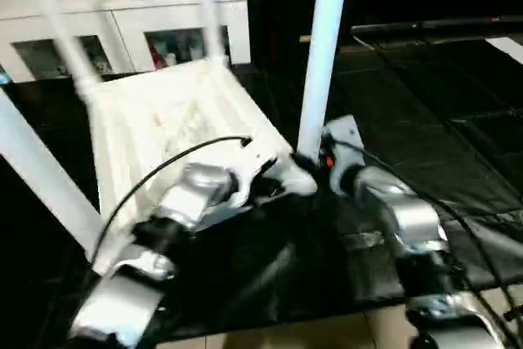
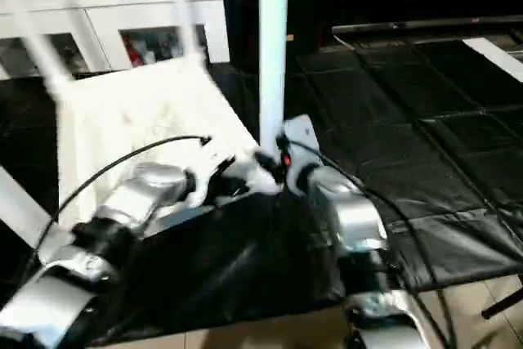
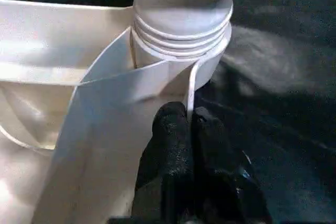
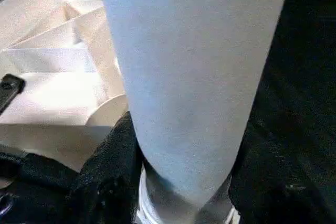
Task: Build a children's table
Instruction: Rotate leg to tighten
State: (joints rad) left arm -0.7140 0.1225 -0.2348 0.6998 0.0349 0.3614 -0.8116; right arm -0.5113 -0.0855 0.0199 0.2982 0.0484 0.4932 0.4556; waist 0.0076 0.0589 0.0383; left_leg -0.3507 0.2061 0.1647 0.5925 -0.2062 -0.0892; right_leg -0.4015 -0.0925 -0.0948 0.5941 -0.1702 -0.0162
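Observation:
The white table top lies upside down on the black mat, ribbed underside up. Three white legs stand blurred in its other corners. A fourth leg stands upright in the near right corner socket, its threaded base showing. My right gripper is shut on this leg just above the socket, with black fingers on either side of the tube. My left gripper is shut on the thin rim wall of the table top right beside that socket.
A white cabinet with glass doors stands behind the table top. The black mat stretches to the right and ends at pale floor near me. Black cables run along both forearms.

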